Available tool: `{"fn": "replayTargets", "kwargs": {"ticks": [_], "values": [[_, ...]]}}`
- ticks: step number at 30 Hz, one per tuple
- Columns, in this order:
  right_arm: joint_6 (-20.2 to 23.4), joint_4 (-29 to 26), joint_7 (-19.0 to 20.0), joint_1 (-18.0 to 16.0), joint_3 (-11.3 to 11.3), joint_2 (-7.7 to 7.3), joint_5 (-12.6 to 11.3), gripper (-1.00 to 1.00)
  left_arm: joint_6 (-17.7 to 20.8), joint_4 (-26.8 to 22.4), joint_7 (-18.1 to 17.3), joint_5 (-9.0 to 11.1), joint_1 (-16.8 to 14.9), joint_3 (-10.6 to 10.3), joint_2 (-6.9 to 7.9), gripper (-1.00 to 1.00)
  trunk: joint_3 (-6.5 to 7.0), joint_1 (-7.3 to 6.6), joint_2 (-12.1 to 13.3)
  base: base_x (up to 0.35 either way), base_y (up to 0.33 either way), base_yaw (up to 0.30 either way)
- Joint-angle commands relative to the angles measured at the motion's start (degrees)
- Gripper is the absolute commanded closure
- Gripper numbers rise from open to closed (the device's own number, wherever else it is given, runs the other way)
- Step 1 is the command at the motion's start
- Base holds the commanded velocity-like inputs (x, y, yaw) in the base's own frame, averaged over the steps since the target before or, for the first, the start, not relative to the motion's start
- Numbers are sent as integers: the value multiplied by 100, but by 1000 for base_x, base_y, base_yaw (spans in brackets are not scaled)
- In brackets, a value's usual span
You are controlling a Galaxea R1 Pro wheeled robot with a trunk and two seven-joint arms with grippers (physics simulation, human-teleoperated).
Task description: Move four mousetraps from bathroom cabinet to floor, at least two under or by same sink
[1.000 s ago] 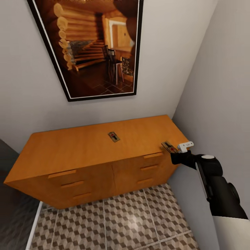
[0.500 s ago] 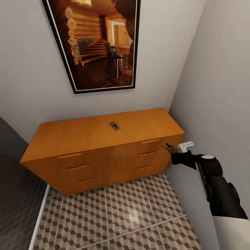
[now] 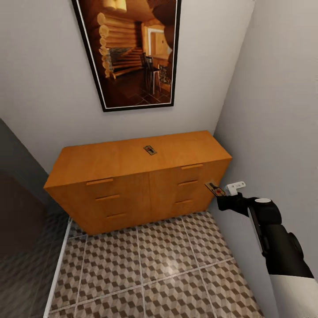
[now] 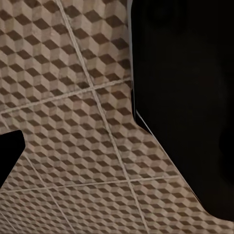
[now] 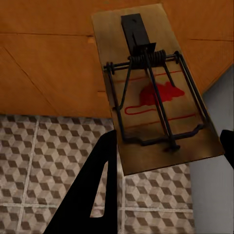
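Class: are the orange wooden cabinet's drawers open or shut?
Shut: every drawer front on the orange wooden cabinet sits flush, none pulled out.

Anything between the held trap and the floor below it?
Nothing visible. The right gripper holds the mousetrap in the air beside the cabinet, over bare floor tiles.

One mousetrap (image 3: 150, 150) atop cabinet (image 3: 132, 176), another (image 5: 156, 92) held.
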Motion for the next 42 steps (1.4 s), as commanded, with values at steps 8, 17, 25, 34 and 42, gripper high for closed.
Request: {"fn": "replayTargets", "kwargs": {"ticks": [8,17,25,34,42], "values": [[-1119,1416,55,-4,-5,3,46,100,-37,28,40,-39,-12,-17,0,-100,-10,2,-11,-31,11,0],[-3696,4372,68,-4,-18,-5,57,100,-43,28,40,-39,-6,-17,0,-100,-10,2,-11,-1,1,0],[-6267,7201,-72,-2,-21,-11,71,100,-50,20,40,-42,-3,-17,-20,-100,-10,2,-11,0,0,0],[-7905,8246,-655,396,3,23,73,100,-75,-95,46,-53,-3,11,-85,-100,-10,2,-11,0,0,0],[-8848,8307,-992,1242,5,154,73,100,-75,-748,49,-52,-3,20,-93,-100,-10,2,-11,0,0,0]]}}
